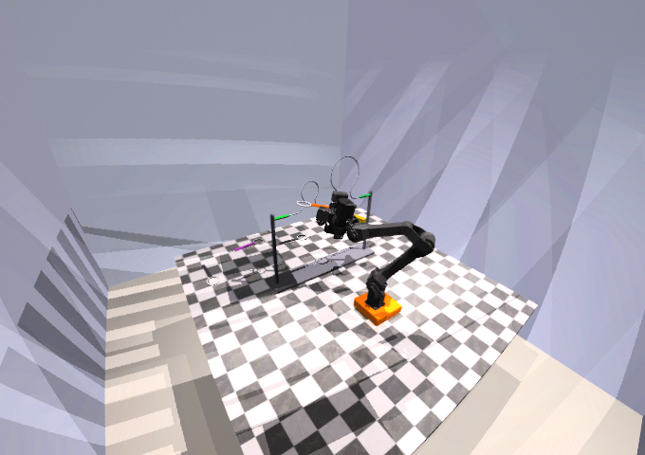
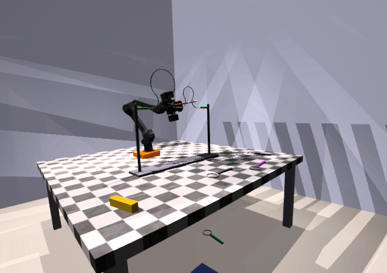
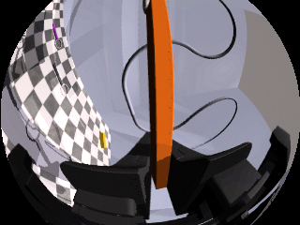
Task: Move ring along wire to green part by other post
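The white ring (image 1: 299, 204) (image 2: 194, 101) is nearly level at the foot of the wire's smaller loop (image 1: 309, 181) (image 2: 188, 86). The wire appears to pass through it; contact is too small to tell. My gripper (image 1: 328, 208) (image 2: 173, 104) (image 3: 152, 136) is shut on the orange handle (image 1: 319, 206) (image 2: 180, 103) (image 3: 163, 94). The gripper is between the smaller and larger loop (image 1: 359, 169) (image 2: 161, 68) in the top and exterior views. One green part (image 1: 281, 217) (image 2: 204, 107) is at the post nearer the ring, the other (image 1: 364, 195) (image 2: 143, 107) at the far post.
The posts (image 1: 274, 252) (image 2: 137, 138) stand on a grey base. A purple-handled ring (image 1: 244, 246) (image 2: 261, 164), a black-handled ring (image 2: 224, 172) and a yellow block (image 2: 123, 203) (image 3: 103, 140) lie on the checkered table. A green-handled ring (image 2: 216, 239) lies on the floor.
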You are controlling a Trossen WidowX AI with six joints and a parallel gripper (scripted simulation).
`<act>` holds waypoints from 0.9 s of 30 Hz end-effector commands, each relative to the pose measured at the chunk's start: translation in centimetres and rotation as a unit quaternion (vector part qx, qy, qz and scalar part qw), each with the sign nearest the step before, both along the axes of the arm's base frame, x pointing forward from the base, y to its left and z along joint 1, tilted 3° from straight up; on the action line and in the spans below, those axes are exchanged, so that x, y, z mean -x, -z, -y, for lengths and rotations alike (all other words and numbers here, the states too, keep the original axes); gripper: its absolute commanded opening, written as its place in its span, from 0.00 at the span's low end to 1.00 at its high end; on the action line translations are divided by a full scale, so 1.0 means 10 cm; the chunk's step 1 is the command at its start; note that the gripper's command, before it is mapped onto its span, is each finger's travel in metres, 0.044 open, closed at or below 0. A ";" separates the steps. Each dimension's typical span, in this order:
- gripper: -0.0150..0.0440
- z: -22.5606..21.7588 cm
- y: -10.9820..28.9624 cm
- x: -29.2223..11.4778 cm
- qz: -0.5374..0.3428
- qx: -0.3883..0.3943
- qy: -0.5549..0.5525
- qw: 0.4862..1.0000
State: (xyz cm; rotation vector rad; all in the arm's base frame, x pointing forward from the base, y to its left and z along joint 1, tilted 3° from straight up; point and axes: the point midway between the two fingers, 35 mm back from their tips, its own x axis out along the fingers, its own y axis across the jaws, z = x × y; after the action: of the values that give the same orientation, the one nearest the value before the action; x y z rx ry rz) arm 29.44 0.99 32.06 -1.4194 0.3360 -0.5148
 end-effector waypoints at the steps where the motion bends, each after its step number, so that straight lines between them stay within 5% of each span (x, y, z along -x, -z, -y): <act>1: 0.00 -0.03 0.14 0.00 -0.001 -0.038 0.008 0.999; 27: 0.00 -0.37 0.91 -0.13 0.029 -0.306 -0.036 0.951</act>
State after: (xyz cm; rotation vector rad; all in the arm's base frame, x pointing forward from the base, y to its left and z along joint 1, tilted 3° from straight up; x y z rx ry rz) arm 30.58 3.85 24.02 -0.8815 0.3463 -0.3658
